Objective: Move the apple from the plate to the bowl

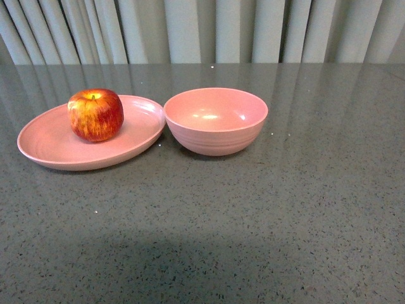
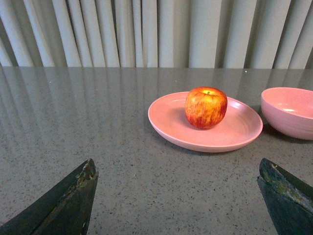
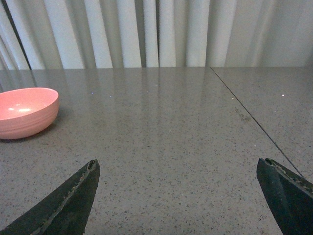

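**Q:** Where's the apple?
**A:** The glossy round red apple with yellow streaks (image 1: 95, 114) sits upright on the wide shallow matte pink plate (image 1: 50, 149), dimple up. It's on the far half of the plate, off centre.

**Q:** And the bowl?
**A:** The deep round matte pink bowl with faint ridges (image 1: 215, 136) is just to the right of the plate, and nothing is in it. The rims are very close, but I can't tell if they touch. Both stand on the speckled grey stone tabletop (image 1: 253, 221), with the pale pleated curtain (image 1: 190, 31) behind.

**Q:** What about your left jaws?
**A:** They're spread wide with nothing between them. They sit low over the tabletop, well short of the plate (image 2: 171, 122). In the left wrist view the apple (image 2: 206, 107) is ahead of me and the bowl (image 2: 288, 122) is at the edge.

**Q:** And the right jaws?
**A:** They're also wide apart and hold nothing. Only bare tabletop lies between the dark fingertips (image 3: 73, 200). In the right wrist view the bowl (image 3: 24, 120) is off to one side, well apart from me.

**Q:** Do the arms show in the front view?
**A:** No, neither one shows there.
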